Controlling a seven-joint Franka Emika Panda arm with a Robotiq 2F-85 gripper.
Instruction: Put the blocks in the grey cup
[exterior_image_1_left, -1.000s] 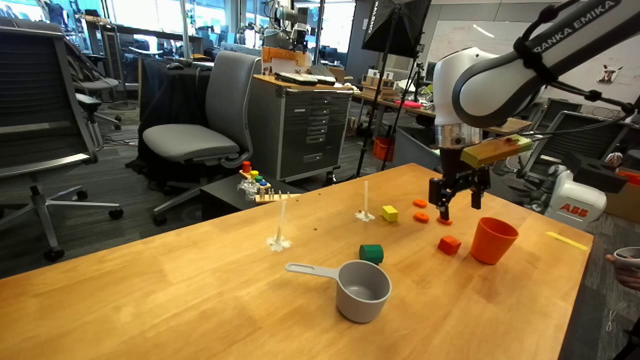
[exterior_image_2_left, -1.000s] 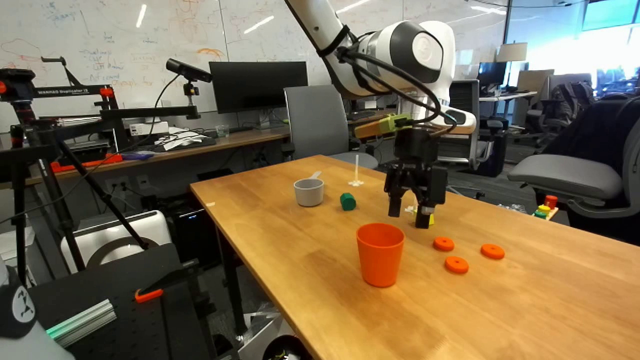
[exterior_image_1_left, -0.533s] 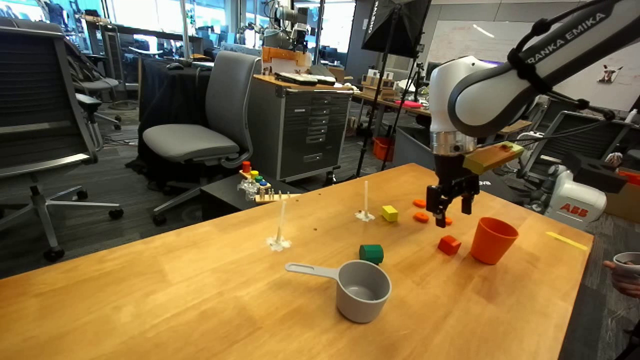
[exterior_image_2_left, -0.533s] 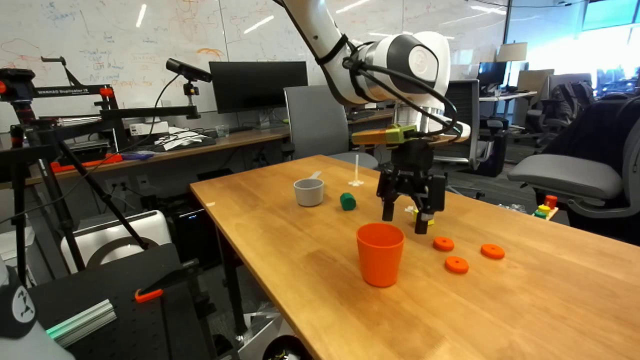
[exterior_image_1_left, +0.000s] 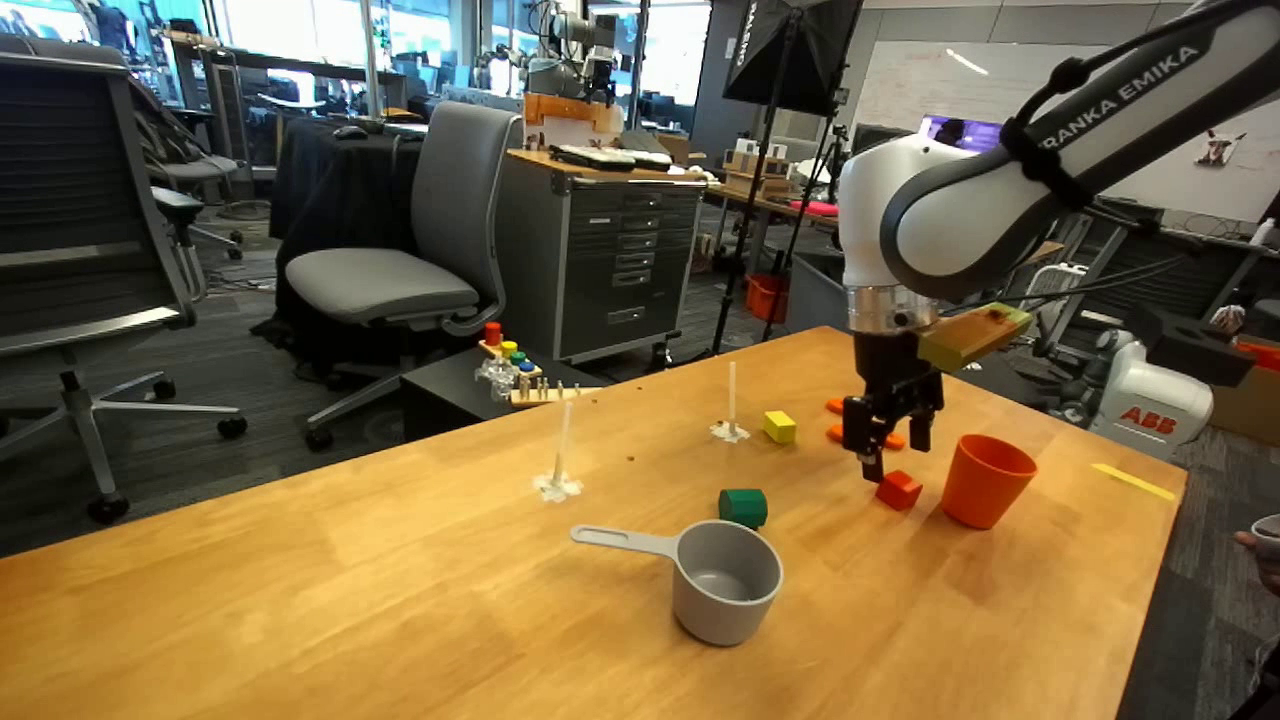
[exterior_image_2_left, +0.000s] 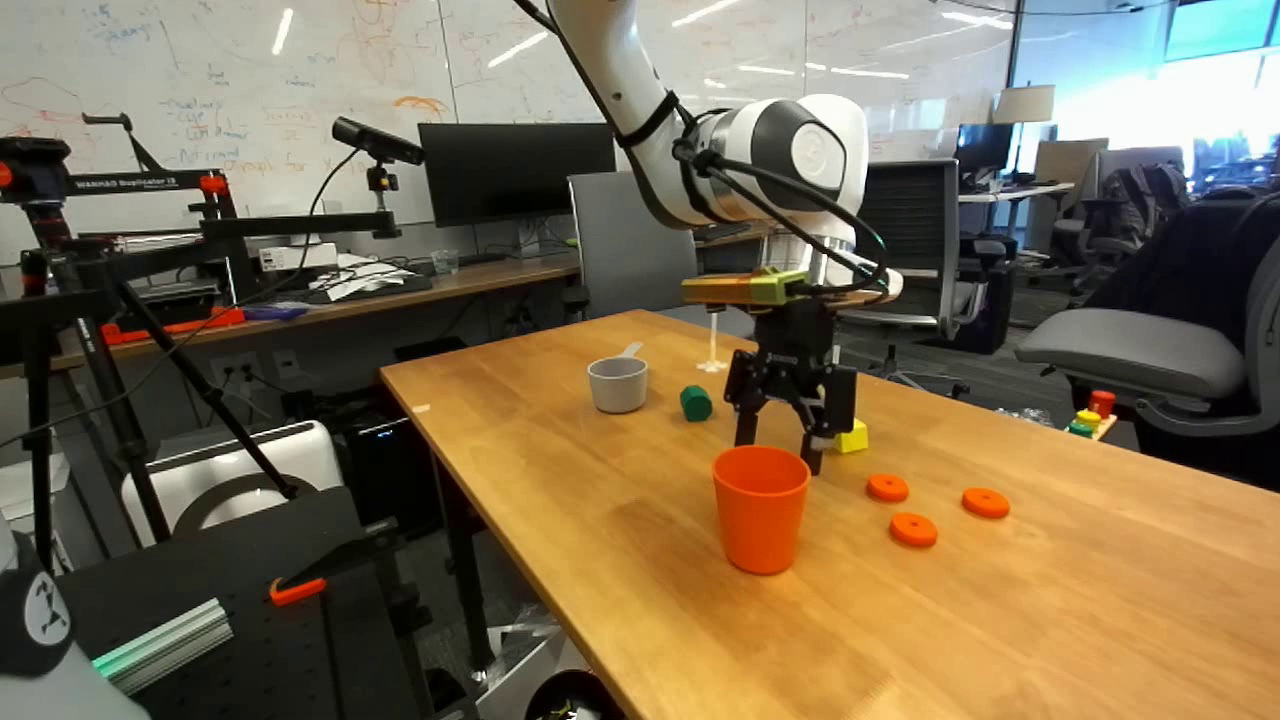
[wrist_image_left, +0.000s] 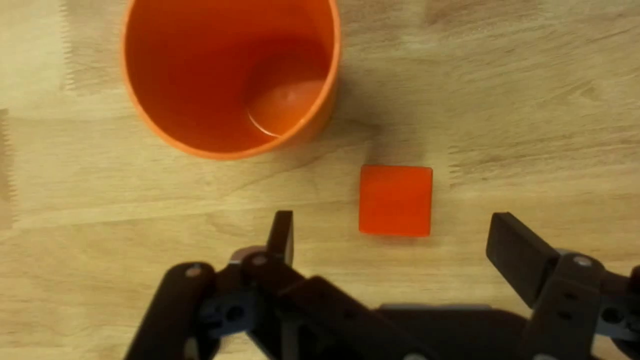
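The orange cup stands upright on the wooden table. Just beside it, a strip of table between them, lies the red block, to the cup's left in an exterior view. Above that block, near the cup, hangs the gripper. Its fingers are wide apart; in the wrist view the red block shows between them, touching neither. A little farther from the cup, three orange discs lie flat, near one another. Well apart from the cup, also on the table, are the green block, on the cup's left in an exterior view, and the yellow block, left too and farther back. Near the green block, well apart from the orange cup, stands the grey cup, upright, its handle pointing away from the orange cup. Two thin pale sticks stand upright, also well apart from the orange cup.
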